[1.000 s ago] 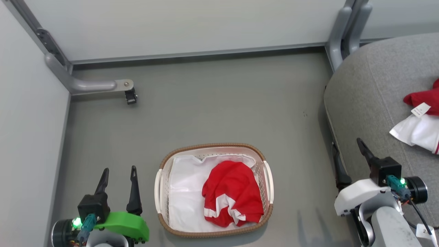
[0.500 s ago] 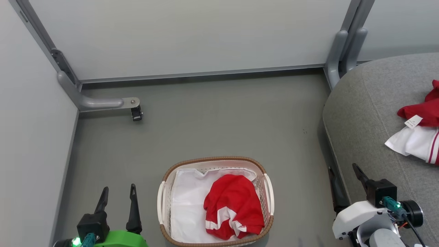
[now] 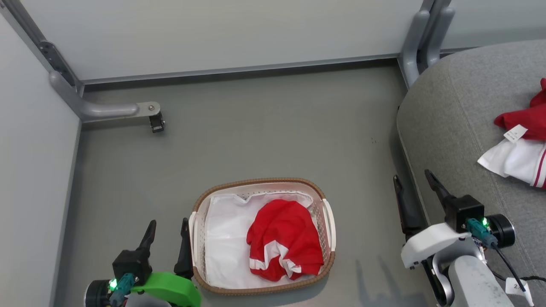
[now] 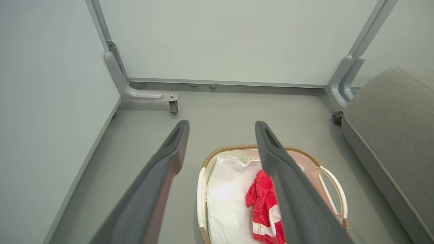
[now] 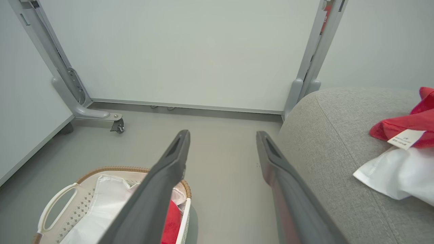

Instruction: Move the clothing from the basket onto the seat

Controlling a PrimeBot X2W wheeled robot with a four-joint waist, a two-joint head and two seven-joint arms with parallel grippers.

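Observation:
A red garment with white stripes (image 3: 283, 245) lies crumpled in the right half of the basket (image 3: 256, 181), on its white liner. It also shows in the left wrist view as clothing (image 4: 262, 203) inside the basket (image 4: 237, 148). More red clothing (image 3: 522, 121) and a white piece (image 3: 516, 160) lie on the grey seat (image 3: 460, 128) at the right. My left gripper (image 3: 168, 224) stands open and empty right beside the basket's left handle. My right gripper (image 3: 412, 175) is open and empty over the seat's left edge. In the right wrist view the gripper (image 5: 222, 134) points past the seat (image 5: 325, 135).
Pale partition walls close off the back and left of the grey floor. A grey partition foot with a castor (image 3: 155, 121) juts out at the back left, and a grey post (image 3: 420, 38) stands by the seat's corner.
The head camera has shifted, moving the whole picture. My left gripper has come rightward, closer to the basket's left side. The clothing lies as before.

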